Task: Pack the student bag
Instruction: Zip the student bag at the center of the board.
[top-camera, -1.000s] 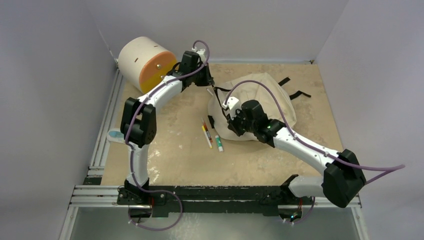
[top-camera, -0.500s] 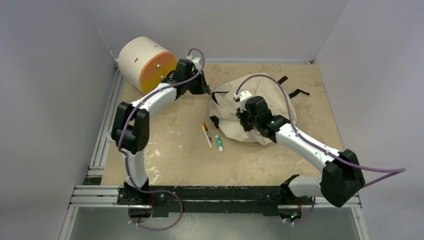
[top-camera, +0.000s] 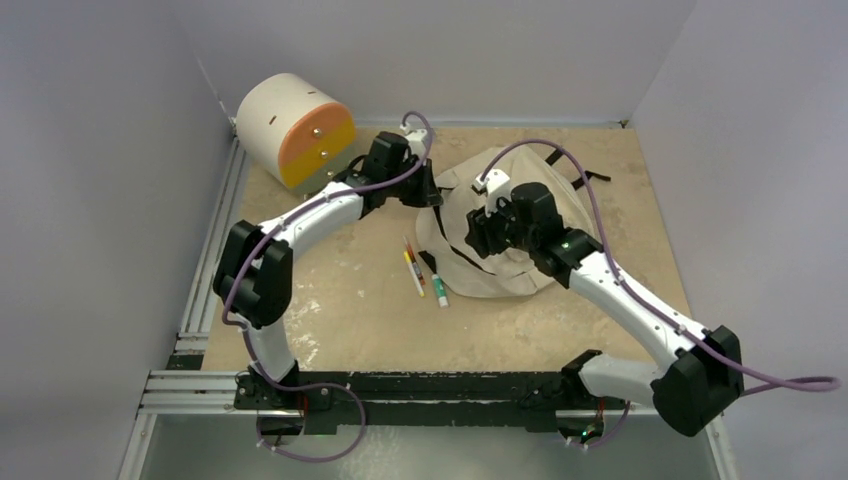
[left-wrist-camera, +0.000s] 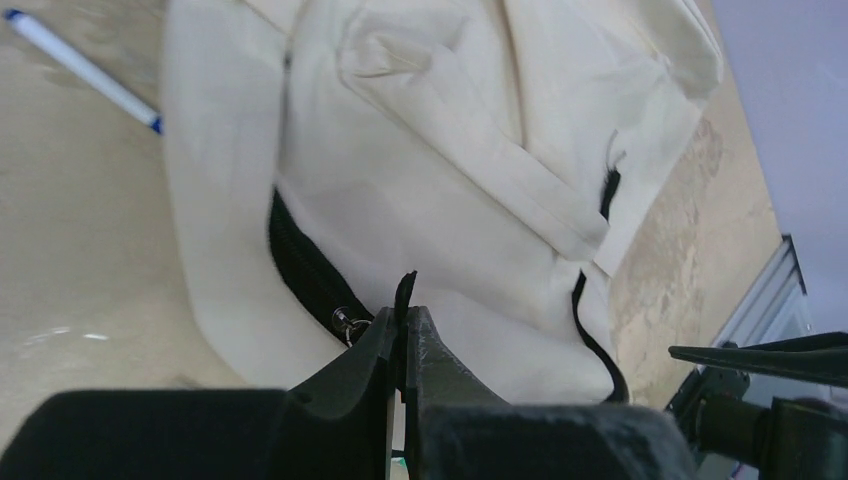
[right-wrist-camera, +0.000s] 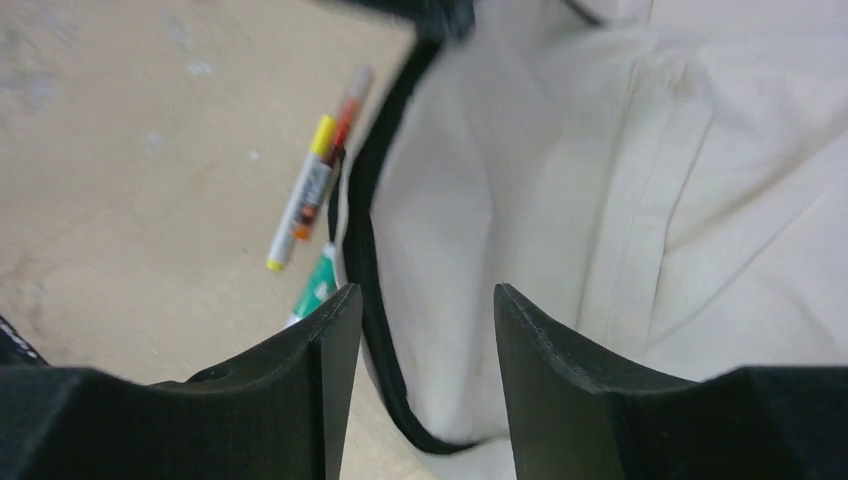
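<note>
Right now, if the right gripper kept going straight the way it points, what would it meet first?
Most likely the student bag: its cream fabric fills the gap between the open fingers of the right gripper, with the black zipper edge just left of centre. Depth is unclear.

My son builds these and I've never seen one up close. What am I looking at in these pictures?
These are two robot arms bolted to a table's near edge, each ending in a two-finger gripper. The wide picture comes from a camera overhead. The other two come from small cameras on the wrists, so the dark shapes at the bottom are that arm's own fingers. On the table lie a cream backpack, a few pens beside it, and a round drawer unit in the far corner. The left gripper is shut on a thin black tab by the backpack's zip. The right gripper is open above the backpack's edge, holding nothing.
</note>
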